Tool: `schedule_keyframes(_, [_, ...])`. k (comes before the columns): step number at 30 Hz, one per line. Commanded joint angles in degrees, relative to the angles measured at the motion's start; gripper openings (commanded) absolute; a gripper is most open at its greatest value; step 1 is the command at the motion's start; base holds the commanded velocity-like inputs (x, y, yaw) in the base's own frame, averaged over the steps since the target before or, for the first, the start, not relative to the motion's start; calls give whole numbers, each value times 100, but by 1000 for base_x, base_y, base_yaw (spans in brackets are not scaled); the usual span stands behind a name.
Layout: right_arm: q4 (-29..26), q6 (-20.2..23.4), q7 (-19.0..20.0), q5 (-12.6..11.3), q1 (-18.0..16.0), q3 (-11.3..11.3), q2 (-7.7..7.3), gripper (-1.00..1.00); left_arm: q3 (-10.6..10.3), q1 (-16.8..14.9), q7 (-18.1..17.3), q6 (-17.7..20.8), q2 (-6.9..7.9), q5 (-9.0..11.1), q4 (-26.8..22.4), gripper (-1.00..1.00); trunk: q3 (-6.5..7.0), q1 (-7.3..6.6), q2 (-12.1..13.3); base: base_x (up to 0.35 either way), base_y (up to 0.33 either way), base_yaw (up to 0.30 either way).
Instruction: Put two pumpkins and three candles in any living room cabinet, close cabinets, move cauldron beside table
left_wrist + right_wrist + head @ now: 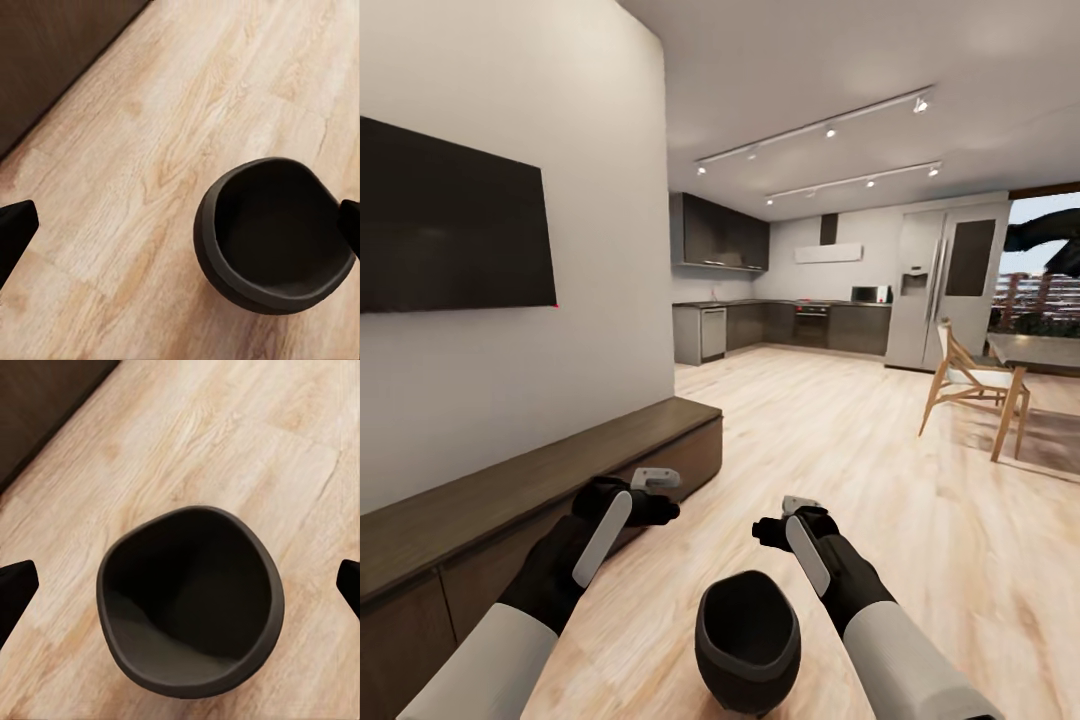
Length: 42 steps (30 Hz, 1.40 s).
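Observation:
The black cauldron [748, 640] stands upright on the wood floor between my two forearms, its wide mouth facing up and nothing inside it. My left gripper [655, 492] hovers above the floor near the cabinet's front, open. My right gripper [788, 518] hovers just beyond the cauldron, open too. In the left wrist view the cauldron [277, 240] lies off toward one fingertip of the open gripper [182, 229]. In the right wrist view the cauldron [191, 600] sits centred between the spread fingertips, below the gripper [182, 591]. The long dark brown cabinet [510, 490] runs along the left wall with its fronts shut.
A dark TV [450, 225] hangs on the wall above the cabinet. At the right stand a wooden chair [965, 375] and a wooden-legged dining table [1040, 350]. Kitchen units [780, 325] and a fridge [950, 285] line the far wall. Wood floor [830, 440] stretches ahead.

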Motion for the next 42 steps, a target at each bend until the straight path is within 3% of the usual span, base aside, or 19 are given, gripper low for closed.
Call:
schedule_keyframes(1, [-10,14,-54,-62,-2,16,-5,100,-7,-6,60,15,-1,59,-2,100,-7,1,-3,192,-238,260])
schedule_keyframes(17, [-10,6,-54,-67,-3,13,-6,100,-7,-7,60,15,-1,57,-2,100,-7,1,-3,79,-217,53])
schedule_keyframes(37, [-10,6,-46,-67,-1,-2,-6,100,-7,-9,51,24,-1,77,-37,100,-30,3,-4,1,-16,0])
schedule_keyframes(42, [-10,6,-46,-67,-1,-4,-5,100,-7,-10,51,24,-1,69,-23,100,-140,16,-11,0,0,0])
